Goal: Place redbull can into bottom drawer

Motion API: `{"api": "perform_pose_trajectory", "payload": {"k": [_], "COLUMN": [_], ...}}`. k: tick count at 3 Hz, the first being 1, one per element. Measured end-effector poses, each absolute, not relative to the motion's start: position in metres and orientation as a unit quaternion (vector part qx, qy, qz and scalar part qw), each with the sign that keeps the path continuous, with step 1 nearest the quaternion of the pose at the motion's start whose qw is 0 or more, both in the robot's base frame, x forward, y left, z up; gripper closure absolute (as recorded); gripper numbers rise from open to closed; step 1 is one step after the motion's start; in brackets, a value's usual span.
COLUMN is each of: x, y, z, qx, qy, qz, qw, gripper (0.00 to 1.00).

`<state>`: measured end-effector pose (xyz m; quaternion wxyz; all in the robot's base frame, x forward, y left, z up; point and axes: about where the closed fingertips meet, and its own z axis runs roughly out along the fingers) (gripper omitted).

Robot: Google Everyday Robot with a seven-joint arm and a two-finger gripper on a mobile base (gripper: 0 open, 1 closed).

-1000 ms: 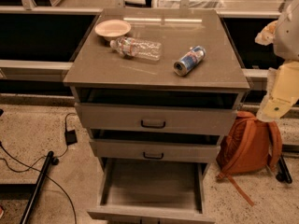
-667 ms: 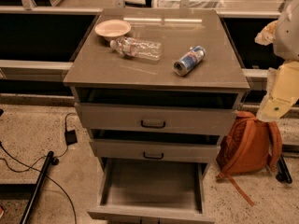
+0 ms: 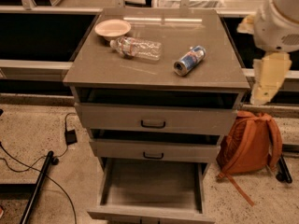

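From the camera view, my claw (image 3: 268, 80) hangs off the right edge of the bench (image 3: 140, 73), well apart from the can (image 3: 189, 60); whether it is open or closed I cannot tell. The can lies on its side on the bench, right of the bottle (image 3: 138, 48), its silver end towards the front. I judge it light, stiff but dentable, smooth and apt to roll. I would take it across the middle of its body, squarely and gently. The drawer (image 3: 149, 188) below stands pulled out.
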<state>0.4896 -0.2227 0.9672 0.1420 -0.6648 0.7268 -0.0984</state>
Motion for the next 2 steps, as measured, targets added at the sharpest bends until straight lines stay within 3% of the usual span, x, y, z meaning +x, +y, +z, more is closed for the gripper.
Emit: {"api": "perform_pose_trajectory", "payload": {"k": [2], "x": [0.5142], "y": [-0.2193], "z": [0.9618], "qx": [-0.754], "qy": [0.632], "qz": [-0.107], "qw": [0.145], "gripper": [0.0]}}
